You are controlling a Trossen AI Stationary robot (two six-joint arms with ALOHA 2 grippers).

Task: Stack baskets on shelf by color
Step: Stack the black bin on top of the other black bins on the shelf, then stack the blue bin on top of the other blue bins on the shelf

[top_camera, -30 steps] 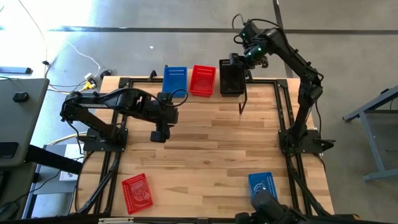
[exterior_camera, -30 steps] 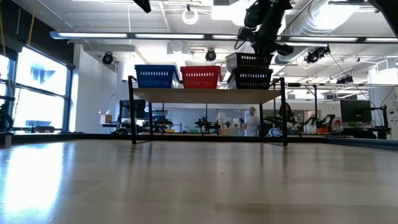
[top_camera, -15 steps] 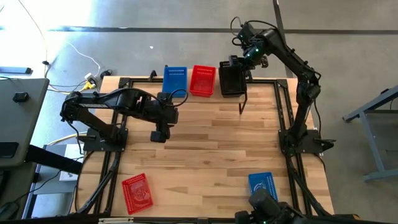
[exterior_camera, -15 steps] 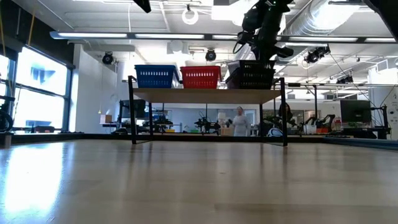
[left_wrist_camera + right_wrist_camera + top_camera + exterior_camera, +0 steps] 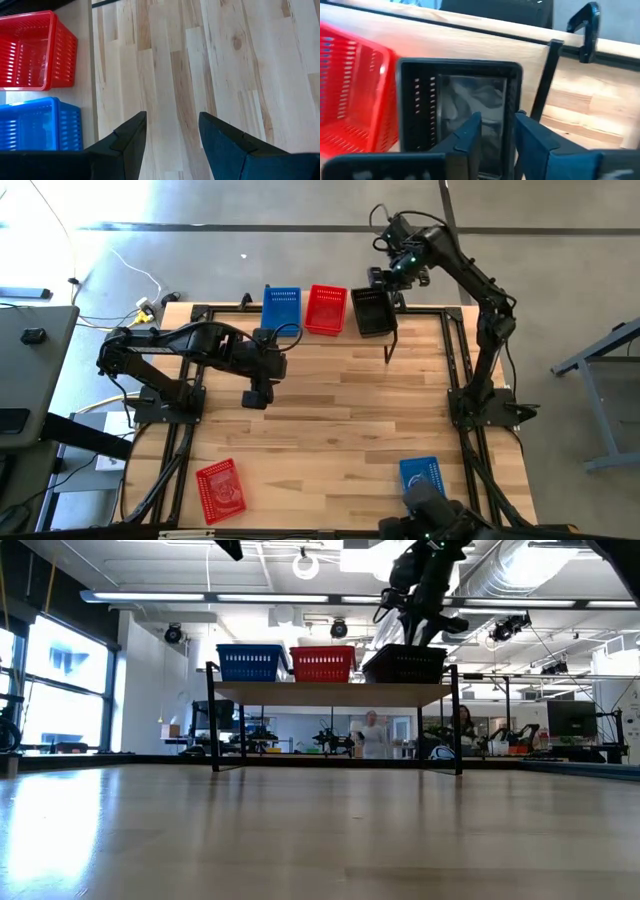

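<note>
On the shelf [image 5: 330,693] at the table's far edge stand, side by side, a blue basket [image 5: 281,305], a red basket [image 5: 326,308] and a black basket [image 5: 372,312]. My right gripper [image 5: 498,137] is open over the black basket's far right corner. One finger is inside the basket [image 5: 455,110] and one outside its wall on the side away from the red basket. My left gripper [image 5: 257,398] hangs open over the bare tabletop left of the middle.
A red basket [image 5: 220,488] lies at the table's near left and a blue basket [image 5: 422,475] at the near right. The shelf's thin black leg [image 5: 390,350] stands near the black basket. A person [image 5: 371,733] moves in the room beyond.
My right gripper has come down a little and opened. The black basket, which it held tilted above the shelf's right end, has sunk down and now sits level there beside the red one.
</note>
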